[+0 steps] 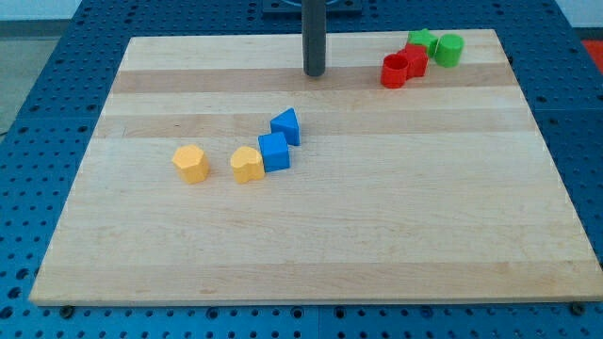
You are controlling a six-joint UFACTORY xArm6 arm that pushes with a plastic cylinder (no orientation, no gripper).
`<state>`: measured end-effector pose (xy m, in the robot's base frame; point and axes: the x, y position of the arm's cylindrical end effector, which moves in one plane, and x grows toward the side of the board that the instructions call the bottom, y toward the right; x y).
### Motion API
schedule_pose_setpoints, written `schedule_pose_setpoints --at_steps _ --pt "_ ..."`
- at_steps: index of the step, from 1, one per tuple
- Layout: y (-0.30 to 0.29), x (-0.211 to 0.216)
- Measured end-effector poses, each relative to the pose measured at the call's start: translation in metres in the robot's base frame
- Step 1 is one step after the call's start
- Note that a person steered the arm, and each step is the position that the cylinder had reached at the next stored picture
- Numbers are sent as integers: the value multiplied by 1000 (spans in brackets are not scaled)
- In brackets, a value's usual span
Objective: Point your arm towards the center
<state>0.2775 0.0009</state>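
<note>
My tip (314, 72) is the lower end of a dark rod that stands near the view's top, a little right of the board's middle line. It touches no block. Below it and slightly left sit a blue triangular block (286, 125) and a blue cube (274, 152), touching each other. A yellow heart-shaped block (247, 164) touches the blue cube's left side. A yellow hexagonal block (191, 163) lies apart, further left.
At the view's top right is a cluster: a red cylinder-like block (394, 71), a red block (415, 58), a green star-like block (421, 40) and a green cylinder (448, 49). The wooden board (377, 235) rests on a blue perforated table.
</note>
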Motion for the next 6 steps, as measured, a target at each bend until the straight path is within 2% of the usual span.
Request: schedule_pose_setpoints --at_steps 6 --pt "-9 3"
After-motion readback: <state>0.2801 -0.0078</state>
